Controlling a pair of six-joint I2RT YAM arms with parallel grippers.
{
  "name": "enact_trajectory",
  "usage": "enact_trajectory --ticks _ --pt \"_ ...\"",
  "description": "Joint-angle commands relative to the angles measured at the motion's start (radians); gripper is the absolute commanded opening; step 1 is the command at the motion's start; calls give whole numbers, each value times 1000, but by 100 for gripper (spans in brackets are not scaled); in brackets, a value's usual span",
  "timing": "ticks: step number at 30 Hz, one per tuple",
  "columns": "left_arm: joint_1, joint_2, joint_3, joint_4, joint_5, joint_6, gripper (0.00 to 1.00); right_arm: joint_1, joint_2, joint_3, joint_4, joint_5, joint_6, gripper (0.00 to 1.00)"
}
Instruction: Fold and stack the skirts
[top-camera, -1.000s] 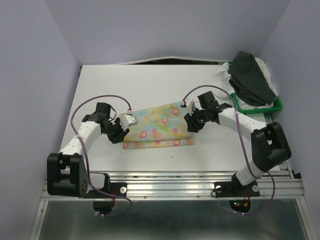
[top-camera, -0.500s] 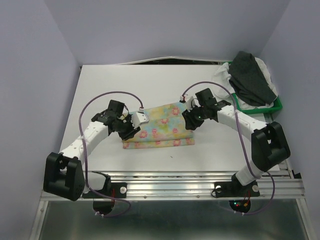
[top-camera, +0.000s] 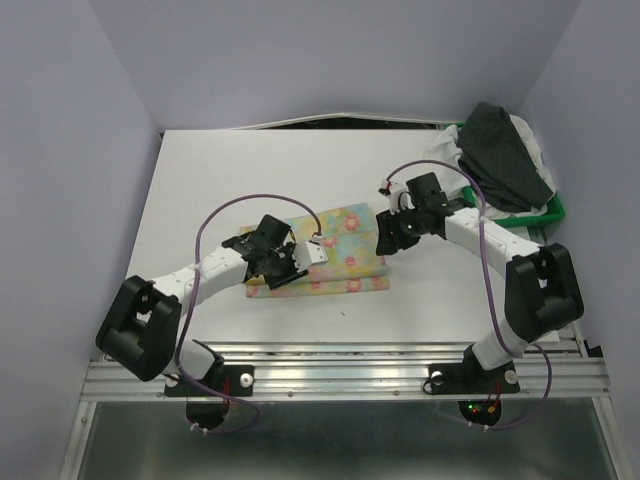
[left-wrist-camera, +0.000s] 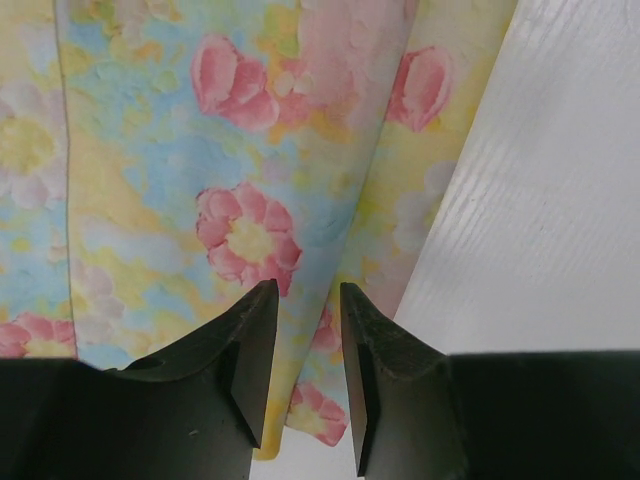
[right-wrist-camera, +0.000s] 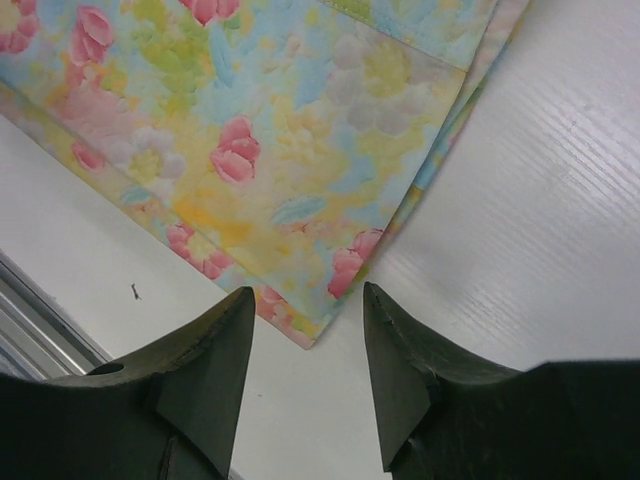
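1. Sliding rightward since a second ago, the left tool (left-wrist-camera: 305, 320) has left the floral skirt's (top-camera: 350, 255) left edge. It now sits over the cloth, left of its middle, with its arm stretched low across the surface (top-camera: 230, 170).
2. The right tool (right-wrist-camera: 307, 300) has shifted a little up and to the right over the same second, and it hangs at the skirt's right edge.
3. The floral skirt lies flat and folded in the middle of the surface, between the two arms. Its stacked layers show along the near edge and the right edge.
4. The left tool's jaws stand a narrow gap apart, pointing down at the cloth. In the left wrist view a fold edge runs under that gap, and the print shows flat through it, so nothing is clamped.
5. The right tool's jaws stand wide apart above a corner of the floral skirt, where the cloth ends and bare surface begins. Nothing sits between them.
6. The dark skirt (top-camera: 505, 165) lies heaped on the white skirt (top-camera: 528, 135), which spills out beneath it at the far side.
7. Both rest in the tray (top-camera: 548, 212) at the surface's far right corner, well apart from the floral skirt and from either tool.
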Motion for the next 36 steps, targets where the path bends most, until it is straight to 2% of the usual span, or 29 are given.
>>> enact_trajectory --ticks 1,3,5,6,14,18,20,22,24,26,32,36 --pt "-46 27 -35 55 -41 -36 39 -14 -19 14 1 -51 57 53" --pt "-59 35 -44 70 -56 -60 20 -14 -13 12 -15 -54 67 53" --pt "-79 35 -46 81 -48 -83 6 -14 -10 6 -22 -55 65 53" --pt "-89 34 -46 81 -44 -103 2 -14 -9 3 -25 -57 65 53" --pt "-269 34 -34 90 -45 -192 0 -14 20 15 -71 -28 120 51" --pt "-335 41 6 71 -31 -206 0 -14 25 29 -113 7 81 51" --pt "-292 5 58 77 -36 -264 15 -14 24 34 -156 -5 34 52" --pt "-153 -5 153 35 60 -286 30 -14 27 12 -167 0 13 53" --pt "-49 10 230 8 132 -315 37 -14 54 4 -167 23 -5 52" --pt "63 17 323 -14 147 -321 41 -14 124 9 -157 58 -19 52" --pt "232 50 414 -29 104 -346 42 -14 321 135 -105 202 -56 47" --pt "376 87 457 -63 134 -376 42 -14 503 329 -99 290 -102 39"
